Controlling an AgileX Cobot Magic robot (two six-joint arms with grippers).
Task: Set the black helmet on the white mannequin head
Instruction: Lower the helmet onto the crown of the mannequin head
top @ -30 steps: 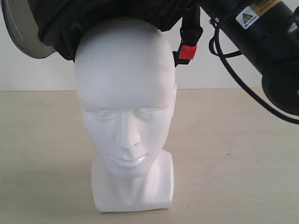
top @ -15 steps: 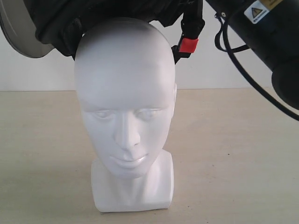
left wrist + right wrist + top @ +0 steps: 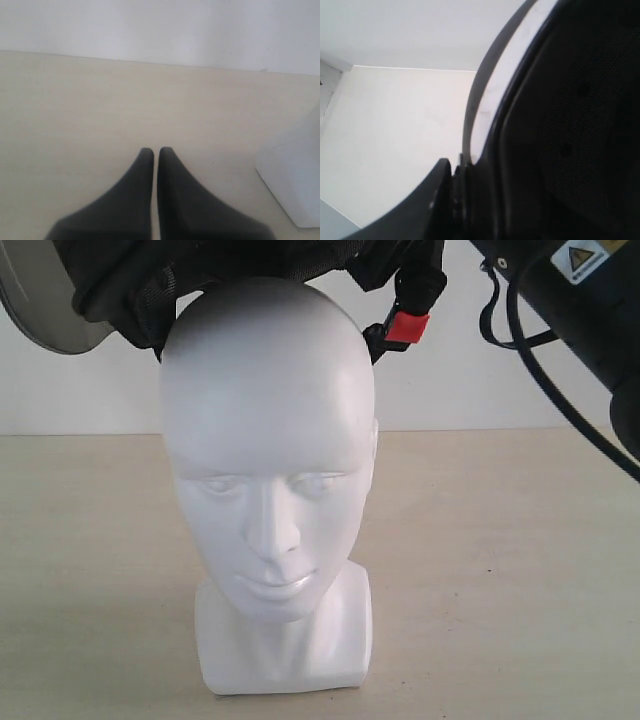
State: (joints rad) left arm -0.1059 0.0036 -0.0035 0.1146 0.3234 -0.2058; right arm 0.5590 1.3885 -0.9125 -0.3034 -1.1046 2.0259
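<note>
The white mannequin head (image 3: 268, 460) stands upright on the table, facing the exterior camera. The black helmet (image 3: 130, 290) hangs over its crown, open side down, its padded lining touching or almost touching the top. Its smoky visor (image 3: 40, 300) sticks out at the upper left, and the chin strap's red buckle (image 3: 407, 327) dangles at the right. My right gripper (image 3: 470, 172) is shut on the helmet's rim (image 3: 580, 125) beside the visor edge (image 3: 490, 95). My left gripper (image 3: 155, 151) is shut and empty, low over the table near the mannequin's base (image 3: 295, 180).
The right arm (image 3: 585, 310) with its black cable comes in from the upper right of the exterior view. The pale wooden table (image 3: 500, 540) runs back to a white wall.
The helmet and the right arm have risen a little and shifted to the right; the red buckle now hangs higher. The mannequin head has not moved.
</note>
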